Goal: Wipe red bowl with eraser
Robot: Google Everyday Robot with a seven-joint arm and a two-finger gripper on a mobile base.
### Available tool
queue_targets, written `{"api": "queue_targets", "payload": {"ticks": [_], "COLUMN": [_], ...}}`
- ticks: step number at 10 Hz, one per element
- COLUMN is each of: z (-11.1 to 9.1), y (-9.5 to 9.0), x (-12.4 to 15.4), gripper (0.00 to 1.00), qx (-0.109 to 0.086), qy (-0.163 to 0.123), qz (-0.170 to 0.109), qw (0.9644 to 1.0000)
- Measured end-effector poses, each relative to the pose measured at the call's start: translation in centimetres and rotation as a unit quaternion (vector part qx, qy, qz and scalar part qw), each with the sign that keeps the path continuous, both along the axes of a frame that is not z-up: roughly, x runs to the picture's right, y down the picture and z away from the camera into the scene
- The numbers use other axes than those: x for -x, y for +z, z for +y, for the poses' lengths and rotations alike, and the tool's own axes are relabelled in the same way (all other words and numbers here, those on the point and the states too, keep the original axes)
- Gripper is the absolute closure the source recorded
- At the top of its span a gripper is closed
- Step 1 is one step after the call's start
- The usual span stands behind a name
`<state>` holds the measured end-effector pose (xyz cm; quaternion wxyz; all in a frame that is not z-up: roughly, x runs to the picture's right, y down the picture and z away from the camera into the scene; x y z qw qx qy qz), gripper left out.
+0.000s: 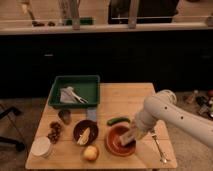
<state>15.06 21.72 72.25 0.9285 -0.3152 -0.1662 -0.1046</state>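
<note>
The red bowl point(118, 143) sits on the wooden table point(115, 97) near the front edge, right of centre. My gripper point(129, 137) reaches down from the right, over the bowl's right side. A pale beige block, the eraser point(128, 135), shows at the gripper's tip inside the bowl, near its middle. The white arm point(162, 111) comes in from the right and hides the bowl's right rim.
A dark brown bowl point(85, 132) with yellowish contents stands left of the red bowl. A green cucumber point(118, 120) lies behind the red bowl. Also here: a yellow fruit point(90, 152), a fork point(159, 147), a green tray point(76, 91), a grey-blue card point(91, 115), a white cup point(41, 147).
</note>
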Motion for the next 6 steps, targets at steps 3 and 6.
{"api": "queue_targets", "payload": {"ticks": [3,6], "z": [0.0,-1.0], "y": [1.1,2.4], "x": [0.2,1.2], "gripper": [0.99,0.99], "qx": [0.006,0.003], "qy": [-0.003,-0.016], "qz": [0.003,0.003], "qw": [1.0,0.9999]}}
